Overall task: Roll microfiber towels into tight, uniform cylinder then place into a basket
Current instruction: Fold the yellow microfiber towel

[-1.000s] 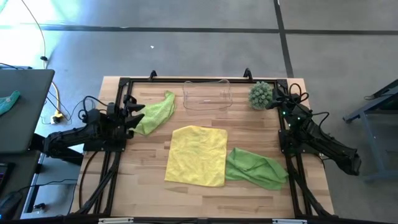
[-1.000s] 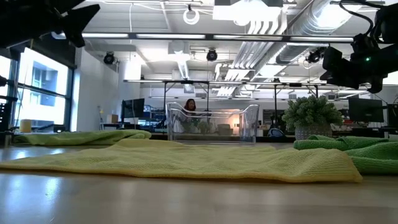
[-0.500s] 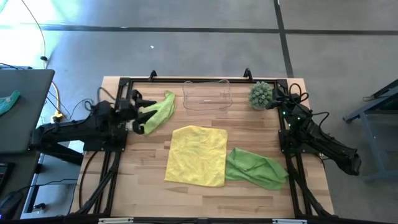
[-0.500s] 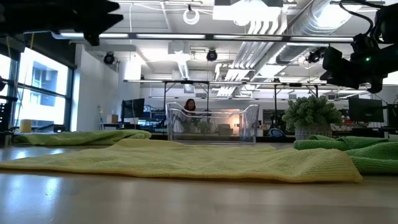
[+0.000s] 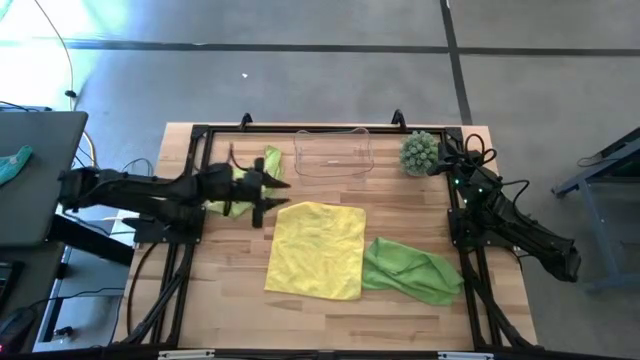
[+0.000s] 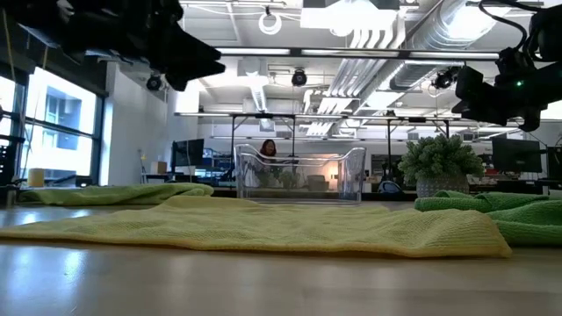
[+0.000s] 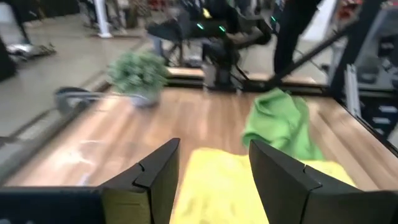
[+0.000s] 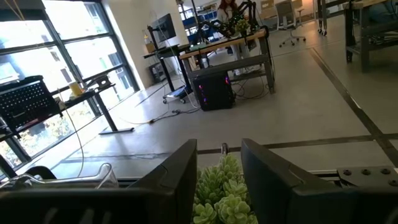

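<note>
The yellow towel (image 5: 318,250) lies spread flat mid-table. One lime green towel (image 5: 268,161) lies crumpled at the far left, partly under my left arm. Another lime green towel (image 5: 410,270) lies bunched at the yellow one's right. The clear basket (image 5: 333,155) stands at the far edge. My left gripper (image 5: 275,198) hovers open above the table by the yellow towel's far left corner (image 7: 211,168), nothing between its fingers. My right gripper (image 8: 219,180) waits open at the far right, beside the plant.
A spiky green plant (image 5: 420,152) stands at the far right corner, right of the basket. The black frame rails (image 5: 190,180) run along the table's left and right sides. Bare wood shows along the near edge (image 5: 330,320).
My left gripper has swung out from the table's left edge toward the right, passing over the left green towel to the yellow towel's far left corner. Its fingers have stayed open. The towels have not moved.
</note>
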